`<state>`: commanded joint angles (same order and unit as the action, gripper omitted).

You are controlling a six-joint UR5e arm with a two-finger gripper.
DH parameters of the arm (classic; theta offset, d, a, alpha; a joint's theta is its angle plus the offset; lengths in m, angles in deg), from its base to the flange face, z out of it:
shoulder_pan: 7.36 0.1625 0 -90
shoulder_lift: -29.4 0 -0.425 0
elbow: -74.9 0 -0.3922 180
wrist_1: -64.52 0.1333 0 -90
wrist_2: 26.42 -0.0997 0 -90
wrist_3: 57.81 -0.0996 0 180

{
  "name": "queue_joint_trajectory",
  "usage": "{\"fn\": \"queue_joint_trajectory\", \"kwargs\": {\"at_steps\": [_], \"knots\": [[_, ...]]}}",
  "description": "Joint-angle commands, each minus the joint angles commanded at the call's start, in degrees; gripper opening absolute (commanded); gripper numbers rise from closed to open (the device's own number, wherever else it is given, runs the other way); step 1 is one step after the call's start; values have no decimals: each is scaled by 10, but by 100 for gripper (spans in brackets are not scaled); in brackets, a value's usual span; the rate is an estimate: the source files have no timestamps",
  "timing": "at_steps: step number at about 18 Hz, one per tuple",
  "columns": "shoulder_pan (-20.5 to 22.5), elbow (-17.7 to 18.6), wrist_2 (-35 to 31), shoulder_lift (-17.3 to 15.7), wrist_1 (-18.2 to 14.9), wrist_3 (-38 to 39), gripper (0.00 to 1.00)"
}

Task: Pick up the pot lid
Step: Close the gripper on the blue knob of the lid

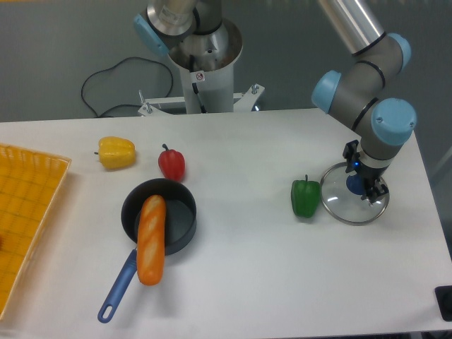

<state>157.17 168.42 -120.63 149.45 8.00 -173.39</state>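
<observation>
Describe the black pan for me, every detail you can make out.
The black pan is round, dark inside and out, with a smooth-looking surface; whether it is metal or plastic, I can't tell. It sits open side up on the white table, in the left part of the view. Its long blue handle points toward the bottom left and has a small hole near the tip. A long orange bread-like item lies partly inside and sticks out over the near rim.

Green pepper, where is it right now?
In the camera view, the green pepper is right of centre, just to the picture's left of the pot lid.
</observation>
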Motion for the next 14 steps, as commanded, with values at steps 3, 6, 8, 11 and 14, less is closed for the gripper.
{"fn": "queue_joint_trajectory", "kwargs": {"at_steps": [3, 6, 8, 11, 14], "knots": [[0, 0, -1, 0, 0, 0, 76], [-1, 0, -2, 0, 0, 4, 70], [-2, 0, -3, 0, 0, 5, 64], [-3, 0, -4, 0, -1, 7, 57], [-5, -5, -5, 1, -3, 7, 52]]}}
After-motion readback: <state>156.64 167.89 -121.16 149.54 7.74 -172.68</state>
